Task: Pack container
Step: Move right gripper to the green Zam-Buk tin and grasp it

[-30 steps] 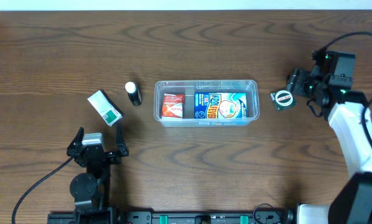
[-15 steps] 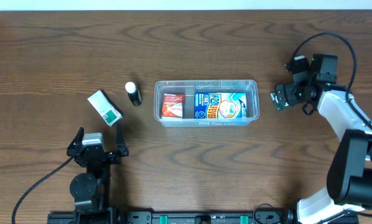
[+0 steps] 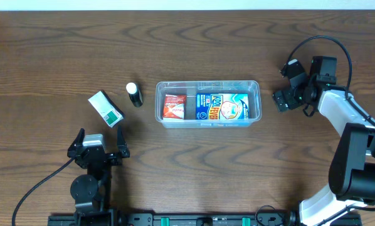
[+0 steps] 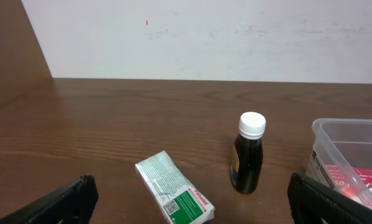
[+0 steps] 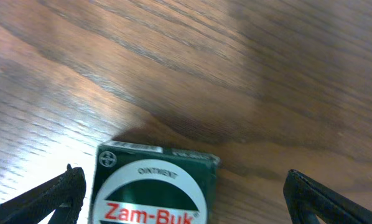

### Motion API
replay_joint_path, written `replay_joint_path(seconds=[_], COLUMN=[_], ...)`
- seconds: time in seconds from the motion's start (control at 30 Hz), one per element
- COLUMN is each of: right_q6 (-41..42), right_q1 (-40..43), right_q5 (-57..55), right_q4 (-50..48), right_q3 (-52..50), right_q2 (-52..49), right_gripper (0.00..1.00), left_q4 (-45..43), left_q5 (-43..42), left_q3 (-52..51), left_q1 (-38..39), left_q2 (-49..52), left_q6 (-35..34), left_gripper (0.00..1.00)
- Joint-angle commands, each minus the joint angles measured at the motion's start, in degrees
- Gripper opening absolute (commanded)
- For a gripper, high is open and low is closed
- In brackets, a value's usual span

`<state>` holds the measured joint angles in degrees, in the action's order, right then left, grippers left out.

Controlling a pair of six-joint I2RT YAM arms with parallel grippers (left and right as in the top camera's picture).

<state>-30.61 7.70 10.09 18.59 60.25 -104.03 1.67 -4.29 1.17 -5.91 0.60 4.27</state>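
Clear plastic container [image 3: 207,83], rounded corners, rimmed. L claw [image 3: 101,139] spread, empty. R claw [image 3: 286,98] spread, square green box [image 5: 152,186] btwn fingers.

The dark green box [image 5: 153,190] on the tabletop carries "Zam-Buk" in red letters, "OINTMENT" in small dark capitals above it, and a round cross-shaped maker's logo in its upper left corner. The blue-and-white carton [image 3: 222,107] lying in the container [image 3: 207,82] shows large letters that look like "KOOL FEVER". The green-and-white packet [image 4: 173,196] bears a QR code and fine print too small to read. The bottle's [image 4: 248,162] label and the red packet [image 3: 174,107] are illegible.
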Motion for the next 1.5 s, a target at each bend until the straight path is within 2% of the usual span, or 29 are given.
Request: replay_joint_path(seconds=[0.0, 0.3, 0.47, 1.07, 1.17, 1.3, 1.37, 1.47], right_q6=[-1.4, -1.4, -1.4, -2.7, -2.6, -2.1, -0.4, 1.1], right_q1=[0.4, 0.4, 0.6, 0.8, 0.9, 1.0, 1.0, 1.0], right_q5=[3.5, 3.4, 3.5, 3.3, 3.2, 2.7, 1.3, 0.7], right_q4=[0.3, 2.0, 2.1, 1.7, 1.2, 1.0, 0.5, 0.0], right_q3=[0.0, 0.0, 0.0, -0.1, -0.1, -0.1, -0.1, -0.1], right_q2=[-0.9, -0.9, -1.1, -4.9, -4.9, -4.9, -4.9, -4.9], right_gripper=[0.99, 0.99, 0.95, 0.91, 0.78, 0.47, 0.44, 0.47], left_q4=[1.9, 1.9, 1.9, 1.9, 1.9, 1.9, 1.9, 1.9], left_q5=[-0.7, -0.6, -0.6, -0.7, -0.7, -0.6, -0.6, -0.6], left_q3=[-0.9, -0.9, -0.9, -0.9, -0.9, -0.9, -0.9, -0.9], left_q1=[-0.3, -0.3, -0.3, -0.3, -0.3, -0.3, -0.3, -0.3], left_q2=[-0.3, -0.3, -0.3, -0.3, -0.3, -0.3, -0.3, -0.3], left_q6=[-0.5, -0.5, -0.5, -0.5, -0.5, -0.5, -0.5, -0.5], left_gripper=[0.98, 0.98, 0.98, 0.98, 0.98, 0.98, 0.98, 0.98])
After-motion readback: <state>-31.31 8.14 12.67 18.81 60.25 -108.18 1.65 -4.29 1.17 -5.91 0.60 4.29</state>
